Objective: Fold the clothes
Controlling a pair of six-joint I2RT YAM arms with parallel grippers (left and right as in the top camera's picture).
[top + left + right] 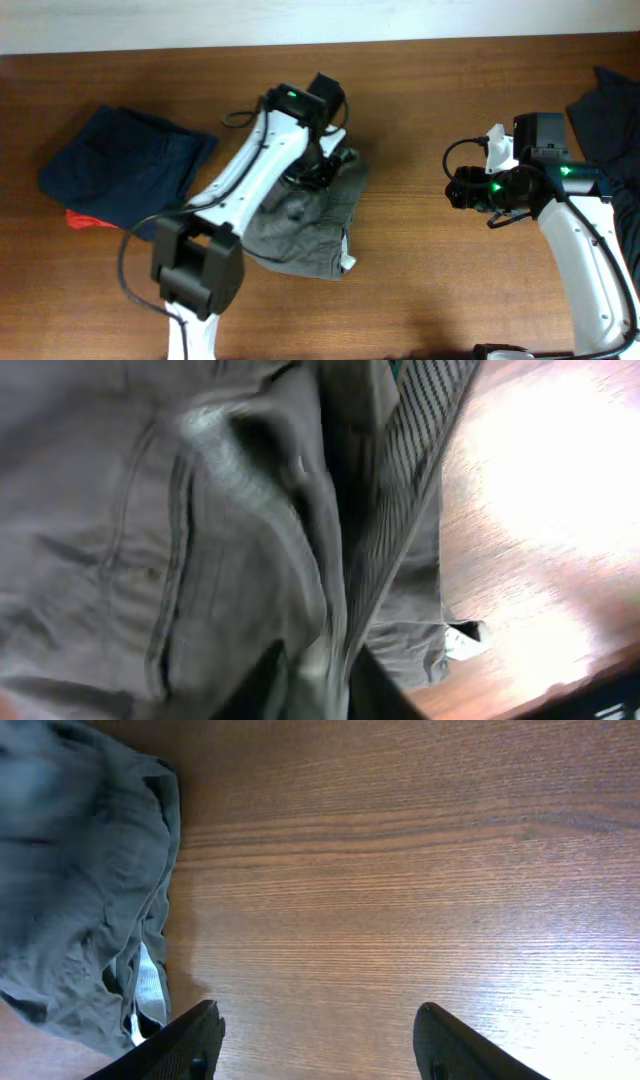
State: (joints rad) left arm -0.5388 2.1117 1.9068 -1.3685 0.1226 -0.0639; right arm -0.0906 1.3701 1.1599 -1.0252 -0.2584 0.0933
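The clothes, grey-olive shorts (310, 225), lie crumpled at the table's centre, with a white tag (347, 263) at their near right corner. My left gripper (325, 165) is raised over their far edge. In the left wrist view a raised ridge of the shorts (200, 540) fills the narrow gap between the dark fingers of my left gripper (330, 660), and the tag (462, 640) shows at the right. My right gripper (462, 188) hovers to the right of the shorts. In its own view the right gripper (318, 1015) is open over bare wood, with the shorts (80, 870) to its left.
A folded navy garment (125, 165) lies at the left on something red (85, 218). Another dark garment (610, 120) hangs over the right edge. The wooden table (420, 290) shows bare between the shorts and the right arm.
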